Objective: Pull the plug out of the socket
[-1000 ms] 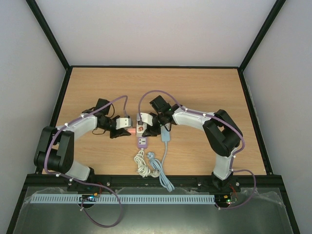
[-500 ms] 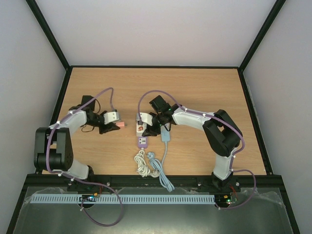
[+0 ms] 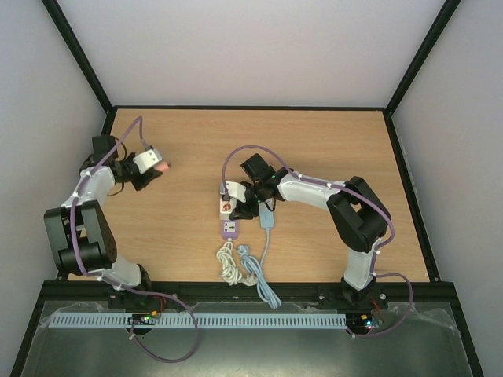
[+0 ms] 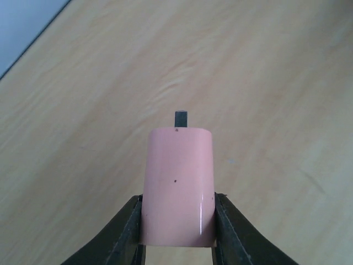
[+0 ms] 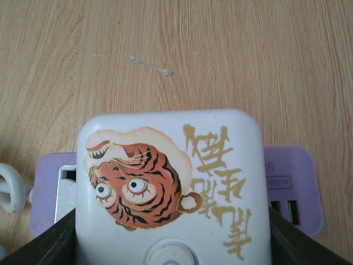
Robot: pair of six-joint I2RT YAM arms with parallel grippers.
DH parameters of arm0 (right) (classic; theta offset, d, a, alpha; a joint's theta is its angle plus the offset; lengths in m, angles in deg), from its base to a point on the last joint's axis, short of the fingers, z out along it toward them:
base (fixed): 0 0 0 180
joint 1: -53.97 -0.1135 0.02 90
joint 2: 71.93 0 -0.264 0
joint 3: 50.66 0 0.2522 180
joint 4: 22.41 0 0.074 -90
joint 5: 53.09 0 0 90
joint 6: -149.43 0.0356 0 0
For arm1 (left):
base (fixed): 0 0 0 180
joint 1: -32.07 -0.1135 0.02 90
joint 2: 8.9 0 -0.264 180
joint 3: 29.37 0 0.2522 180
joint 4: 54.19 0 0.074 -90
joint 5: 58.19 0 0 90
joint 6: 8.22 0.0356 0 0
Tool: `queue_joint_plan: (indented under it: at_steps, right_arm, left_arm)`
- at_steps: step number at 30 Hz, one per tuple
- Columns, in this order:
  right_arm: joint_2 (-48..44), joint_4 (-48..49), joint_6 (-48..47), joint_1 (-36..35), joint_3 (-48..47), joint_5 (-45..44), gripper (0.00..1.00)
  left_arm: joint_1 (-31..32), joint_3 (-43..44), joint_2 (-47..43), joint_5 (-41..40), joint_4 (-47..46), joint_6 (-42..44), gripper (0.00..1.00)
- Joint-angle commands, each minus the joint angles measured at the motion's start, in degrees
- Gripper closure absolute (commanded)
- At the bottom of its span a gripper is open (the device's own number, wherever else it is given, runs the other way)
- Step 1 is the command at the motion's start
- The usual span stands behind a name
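Left gripper (image 3: 154, 166) has swung out well to the left of the white-and-lilac plastic socket strip (image 3: 229, 228); a second ago it sat right beside it. The small pink rounded plastic plug (image 4: 177, 185) went with it, so plug is off the socket. Right arm and strip haven't shifted.

Plug: clamped at its rear end between the left jaws. Smooth glossy body with a few dark specks, and one dark metal prong (image 4: 181, 117) sticking out the front. It's up off the bare wood, well left of the strip and a bit farther from the arm bases.

Strip: lies flat mid-table. It's a white rounded block with a tiger face and gold characters printed on top. The lilac base shows on both sides in the right wrist view. Right gripper (image 3: 239, 208) is closed on the white block, one dark finger (image 5: 41, 243) on each side.

Coiled white cable (image 3: 227, 265) sits just on the near side of the strip. Light-blue lead (image 3: 267, 220) lies just right of the strip, its cord running to the near edge.

Surface: light wood-grain tabletop (image 3: 314, 149), with a small whitish smear (image 5: 150, 64) just beyond the strip. Black frame posts (image 3: 78, 55) run up from the far corners. Plain pale walls (image 3: 251, 47) on three sides.
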State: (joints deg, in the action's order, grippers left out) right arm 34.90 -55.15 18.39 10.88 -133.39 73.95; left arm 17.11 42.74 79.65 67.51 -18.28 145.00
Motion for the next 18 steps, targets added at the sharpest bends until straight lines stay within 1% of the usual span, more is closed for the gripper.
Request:
queue_joint_plan:
  at_steps: [1, 5, 11, 14, 18]
  right_arm:
    - [1.79, -7.00, 0.42, 0.29, 0.68, -3.86, 0.90]
    - [1.72, -6.85, 0.77, 0.30, 0.60, -3.76, 0.89]
    - [1.89, -6.68, 0.94, 0.29, 0.59, -3.91, 0.89]
    - [1.90, -6.63, 1.05, 0.29, 0.59, -3.87, 0.89]
    - [1.91, -6.41, 1.22, 0.31, 0.72, -3.83, 0.89]
  left_arm:
    - [-0.03, 3.86, 4.54, -8.86, -11.86, -11.73, 0.80]
    - [-0.05, 8.17, 9.35, -15.00, -17.18, -16.89, 0.80]
    - [1.09, 13.95, 16.97, -23.56, -21.59, -18.81, 0.78]
    - [2.21, 14.96, 20.18, -28.99, -25.35, -18.46, 0.78]
    - [3.50, 15.99, 24.11, -34.14, -29.71, -16.92, 0.77]
